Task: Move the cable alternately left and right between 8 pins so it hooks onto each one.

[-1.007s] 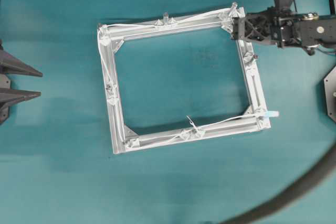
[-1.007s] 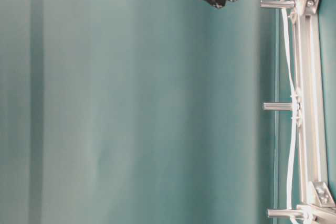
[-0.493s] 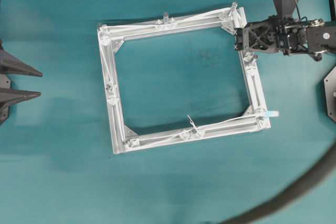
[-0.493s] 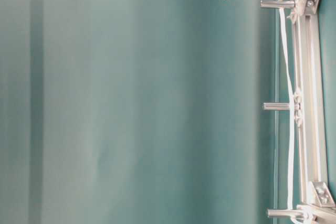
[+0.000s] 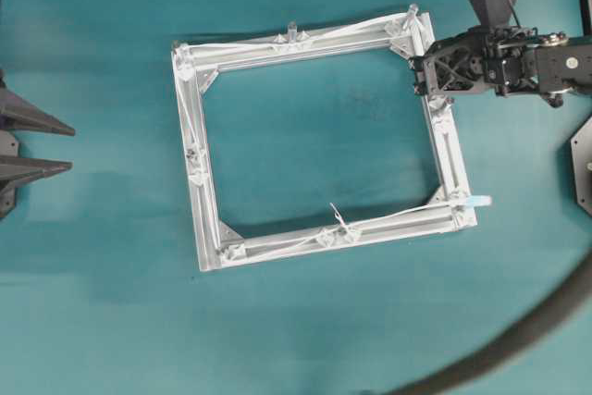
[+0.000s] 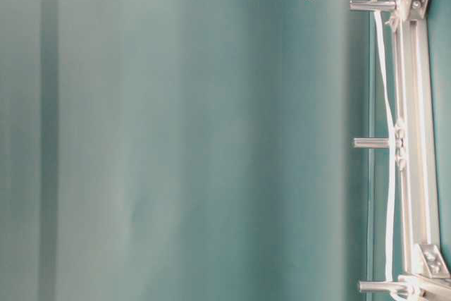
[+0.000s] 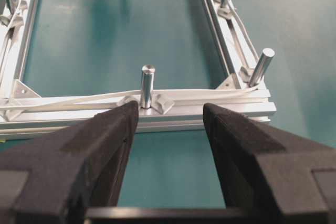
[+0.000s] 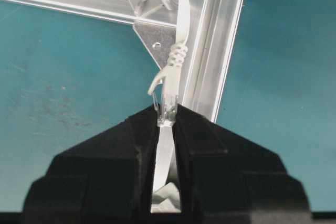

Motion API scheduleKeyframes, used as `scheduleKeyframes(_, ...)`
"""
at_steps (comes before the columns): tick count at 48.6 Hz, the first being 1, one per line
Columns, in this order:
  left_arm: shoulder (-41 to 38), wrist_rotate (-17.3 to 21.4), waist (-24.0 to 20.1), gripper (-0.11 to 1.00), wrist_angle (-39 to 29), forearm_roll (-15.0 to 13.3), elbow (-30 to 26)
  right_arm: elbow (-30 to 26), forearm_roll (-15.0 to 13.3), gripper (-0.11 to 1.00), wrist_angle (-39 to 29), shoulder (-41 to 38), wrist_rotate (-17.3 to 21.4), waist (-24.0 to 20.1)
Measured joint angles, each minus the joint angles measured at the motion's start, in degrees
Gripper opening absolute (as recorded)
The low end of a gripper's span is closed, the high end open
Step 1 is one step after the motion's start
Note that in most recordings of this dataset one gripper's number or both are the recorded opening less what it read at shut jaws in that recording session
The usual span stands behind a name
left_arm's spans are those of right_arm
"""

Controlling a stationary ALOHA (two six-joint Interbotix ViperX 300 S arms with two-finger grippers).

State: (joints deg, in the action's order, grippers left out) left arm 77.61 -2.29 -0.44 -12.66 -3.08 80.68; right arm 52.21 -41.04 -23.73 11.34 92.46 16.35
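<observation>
Square silver aluminium frame [image 5: 199,182], lying flat near the middle of the teal desk [image 5: 305,330]; nothing inside it but bare desk surface. Eight upright pins on brackets at the frame's corners and side middles, among them one at the far side's middle [image 5: 291,29], one at the far right corner [image 5: 413,12] and one at the left side's middle [image 5: 191,151]. Thin white cable [image 5: 277,249] strung round the frame along its sides, passing the brackets; pale blue tip [image 5: 479,201] projecting past the near right corner; a short loose white end standing up by the near side's middle bracket [image 5: 336,215]. Right tool [image 5: 418,71] at the frame's right side, just below the far right corner, closed tight on the cable's small clear connector [image 8: 168,109], which sits between the black fingers [image 8: 197,135] with the ribbed white sleeve and cord running up to the pin at the corner. Left tool [image 7: 170,124] at the desk's left edge, apart from the frame, fingers [image 7: 105,140] spread wide, holding and touching nothing; seen through its gap, the left side's middle pin [image 7: 147,84] with the cable running past its base. Thick black hose [image 5: 527,326] curving across the desk's near right corner.
</observation>
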Motion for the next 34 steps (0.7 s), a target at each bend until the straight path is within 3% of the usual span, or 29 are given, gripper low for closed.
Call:
scheduleKeyframes(6,0.0,0.1,-0.1,0.55,0.0,0.0,0.0,-0.2,2.5,0.14,-0.1,-0.4,-0.2,0.0)
scheduleKeyframes(19,0.0,0.0,0.0,0.55,0.0,-0.1,0.1,-0.2,3.2,0.63,0.0,-0.7,-0.2,-0.3)
scheduleKeyframes(34,0.0,0.0,0.0,0.55,0.0,-0.1,0.0,-0.2,3.2,0.64,-0.4,-0.5,-0.4,-0.3)
